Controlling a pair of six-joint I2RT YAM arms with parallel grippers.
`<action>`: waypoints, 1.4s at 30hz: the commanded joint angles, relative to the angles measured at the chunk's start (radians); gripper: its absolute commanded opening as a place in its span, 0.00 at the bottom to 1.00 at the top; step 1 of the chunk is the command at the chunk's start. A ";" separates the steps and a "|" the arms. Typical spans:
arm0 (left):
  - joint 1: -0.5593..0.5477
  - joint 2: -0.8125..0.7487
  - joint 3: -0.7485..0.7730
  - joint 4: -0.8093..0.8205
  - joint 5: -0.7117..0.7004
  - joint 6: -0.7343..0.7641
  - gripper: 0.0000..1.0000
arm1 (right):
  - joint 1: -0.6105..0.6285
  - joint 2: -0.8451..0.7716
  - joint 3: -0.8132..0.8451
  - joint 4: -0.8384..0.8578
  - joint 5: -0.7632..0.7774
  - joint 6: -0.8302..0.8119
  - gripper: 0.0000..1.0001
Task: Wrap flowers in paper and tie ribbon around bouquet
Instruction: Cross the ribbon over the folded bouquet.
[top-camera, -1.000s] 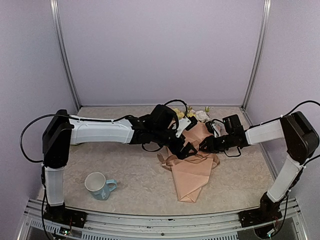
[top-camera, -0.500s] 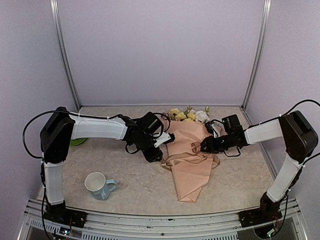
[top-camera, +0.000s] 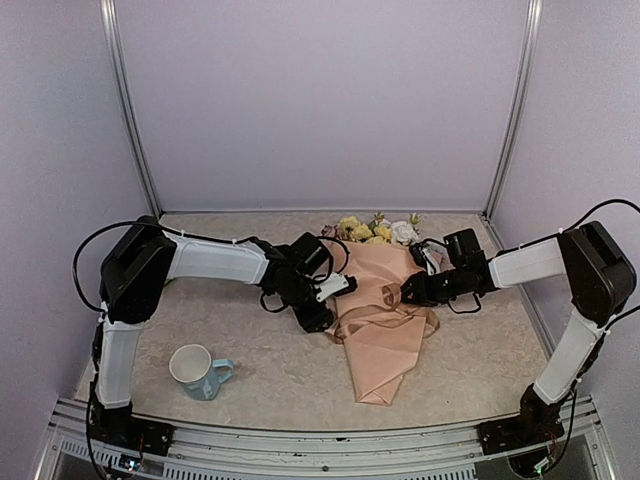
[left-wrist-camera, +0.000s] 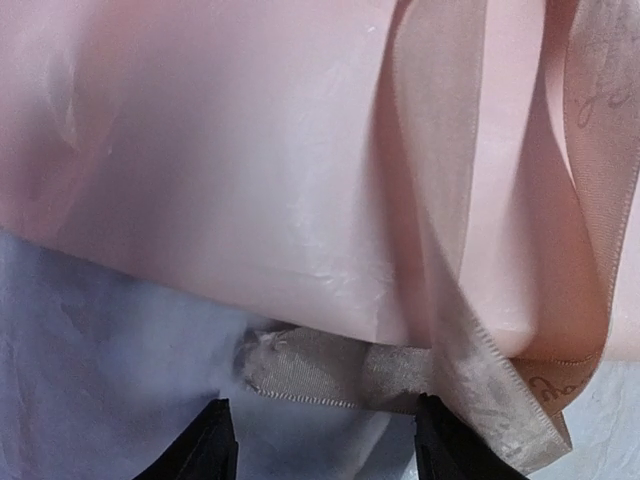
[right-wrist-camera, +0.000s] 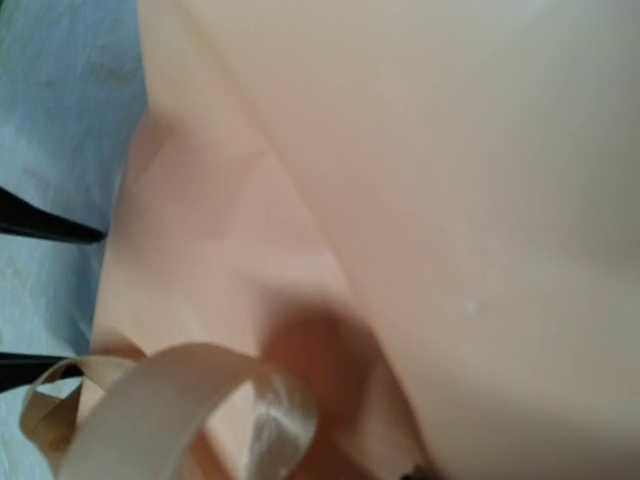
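Observation:
The bouquet (top-camera: 378, 330) lies on the table as a cone of peach paper (left-wrist-camera: 200, 180), its point toward me. The flowers (top-camera: 372, 230) stick out at its far end. The tan ribbon (top-camera: 385, 322) loops across its middle. My left gripper (top-camera: 320, 318) is low at the bouquet's left edge and open. In the left wrist view a loose ribbon end (left-wrist-camera: 330, 372) lies just ahead of its fingertips (left-wrist-camera: 210, 445). My right gripper (top-camera: 403, 293) presses into the bouquet's right side, clamped on the wrap. Paper (right-wrist-camera: 450, 200) hides its fingers in its own view, beside a ribbon loop (right-wrist-camera: 180, 400).
A white mug with a pale blue outside (top-camera: 200, 372) stands at the front left of the table (top-camera: 250, 350). Purple walls and metal posts (top-camera: 505, 110) close in the back and sides.
My left gripper has come off the top of the bouquet, swung left, and settled at its left edge by the ribbon end. The right arm has not moved.

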 joint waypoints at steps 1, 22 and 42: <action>0.007 0.039 -0.028 0.019 0.133 0.034 0.53 | -0.005 0.010 0.009 -0.009 0.002 -0.009 0.34; 0.114 -0.213 -0.269 0.297 0.093 -0.271 0.00 | -0.005 0.013 0.017 -0.028 0.019 -0.025 0.34; -0.006 -0.155 -0.256 0.414 0.330 -0.224 0.57 | -0.005 0.013 0.044 -0.067 0.036 -0.046 0.34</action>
